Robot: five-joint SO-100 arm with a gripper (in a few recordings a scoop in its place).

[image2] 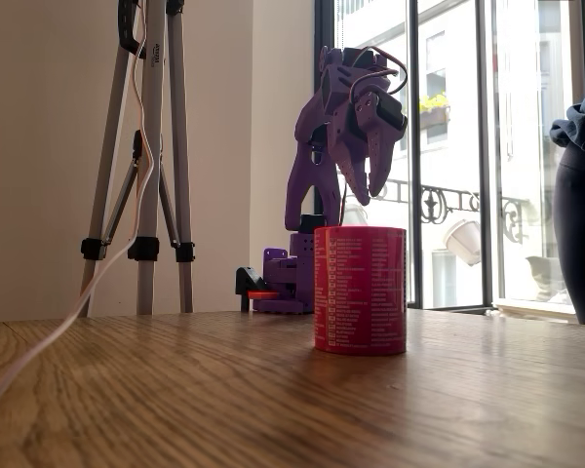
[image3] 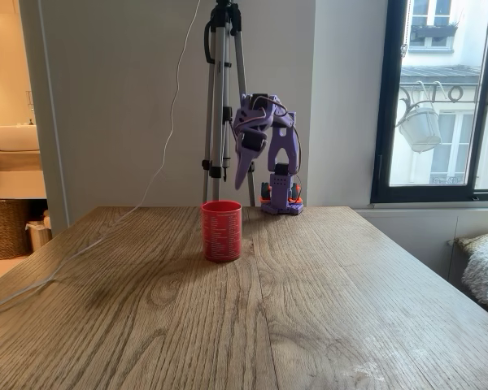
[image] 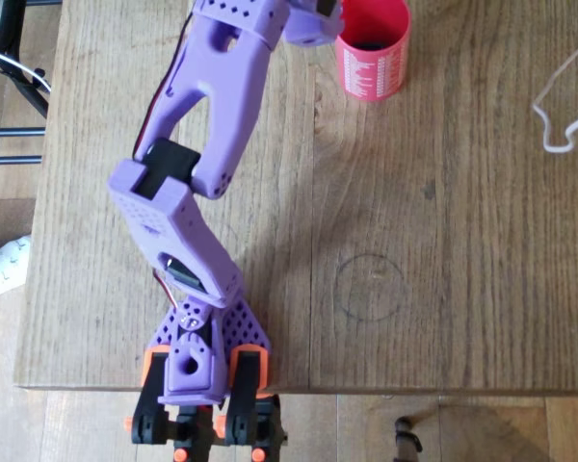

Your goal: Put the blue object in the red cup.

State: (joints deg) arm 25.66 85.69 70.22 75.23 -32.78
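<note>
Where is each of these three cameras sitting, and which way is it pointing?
Overhead view: above the table, looking straight down; the purple arm reaches toward the red cup.
A fixed view: at tabletop height, close to the cup, facing the window; gripper above it.
Another fixed view: higher up, opposite the arm's base.
Both fixed views share the tripod.

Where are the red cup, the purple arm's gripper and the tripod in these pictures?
red cup [image3: 221, 231]: a fixed view, middle of its printed side.
gripper [image2: 372, 185]: a fixed view, between the downward-pointing fingertips above the cup.
tripod [image3: 215, 106]: a fixed view, on its left leg.
</note>
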